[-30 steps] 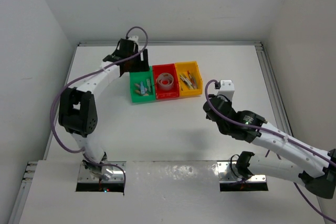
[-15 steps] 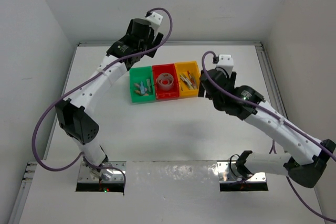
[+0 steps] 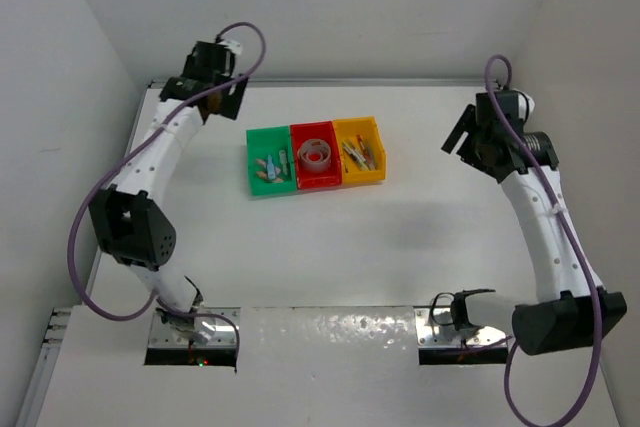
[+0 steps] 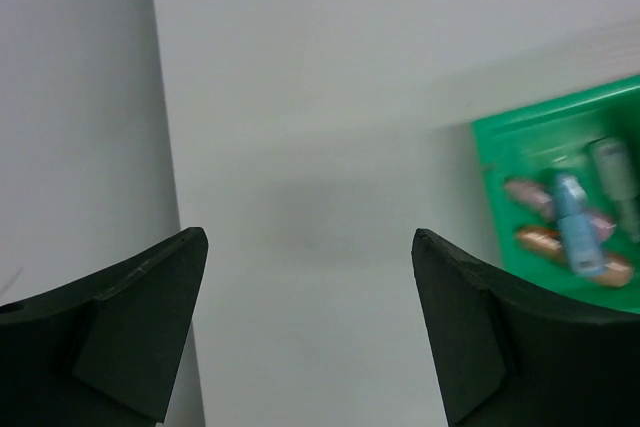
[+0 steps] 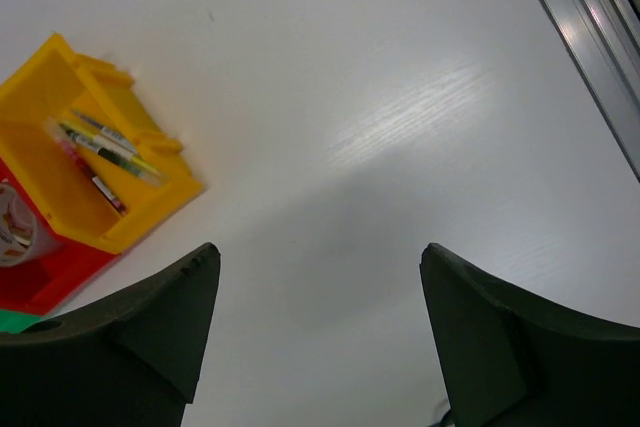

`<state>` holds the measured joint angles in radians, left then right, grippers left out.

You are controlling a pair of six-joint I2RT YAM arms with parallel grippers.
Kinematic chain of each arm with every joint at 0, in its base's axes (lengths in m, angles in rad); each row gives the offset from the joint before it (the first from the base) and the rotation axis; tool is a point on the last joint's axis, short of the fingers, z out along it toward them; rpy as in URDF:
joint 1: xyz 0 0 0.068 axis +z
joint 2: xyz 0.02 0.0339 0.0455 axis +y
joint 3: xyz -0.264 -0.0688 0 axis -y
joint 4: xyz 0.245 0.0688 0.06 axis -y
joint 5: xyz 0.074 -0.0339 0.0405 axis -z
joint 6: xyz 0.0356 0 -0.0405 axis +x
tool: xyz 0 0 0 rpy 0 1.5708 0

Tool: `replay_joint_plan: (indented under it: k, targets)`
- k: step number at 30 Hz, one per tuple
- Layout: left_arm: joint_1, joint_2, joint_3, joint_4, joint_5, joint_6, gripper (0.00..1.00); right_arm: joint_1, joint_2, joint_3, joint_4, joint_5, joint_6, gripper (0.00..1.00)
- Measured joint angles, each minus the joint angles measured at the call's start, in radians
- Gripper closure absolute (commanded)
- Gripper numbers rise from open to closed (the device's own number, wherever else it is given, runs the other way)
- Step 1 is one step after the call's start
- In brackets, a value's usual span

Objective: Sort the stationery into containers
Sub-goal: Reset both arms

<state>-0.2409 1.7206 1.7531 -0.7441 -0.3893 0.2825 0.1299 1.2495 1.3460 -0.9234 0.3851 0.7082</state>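
The left end effector (image 4: 307,239) and right end effector (image 5: 320,249) hang released, empty, either side of the bin row (image 3: 312,128), which holds the stationery (image 3: 306,155); a low inward sweep could shunt it

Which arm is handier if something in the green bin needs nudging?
Left, probably. The left fingers hang open near the green bin, which their camera sees; the right fingers are off past the yellow bin.

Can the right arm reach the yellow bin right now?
Probably yes: the right gripper hangs open and empty, and only bare table lies between it and the yellow bin.
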Motion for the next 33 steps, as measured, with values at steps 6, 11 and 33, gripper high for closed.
replay_joint_plan:
  k: [6, 11, 33]
  targets:
    - [0.32, -0.164, -0.261, -0.013, 0.117, -0.003, 0.19, -0.185, -0.119, -0.098, -0.013, -0.16, -0.073, 0.11]
    - [0.492, -0.24, -0.423, -0.044, 0.232, 0.021, 0.18, -0.245, -0.184, -0.2, -0.004, -0.169, -0.076, 0.06]
    - [0.699, -0.301, -0.544, -0.141, 0.411, 0.122, 0.18, -0.265, -0.351, -0.505, 0.084, -0.109, -0.052, 0.01]
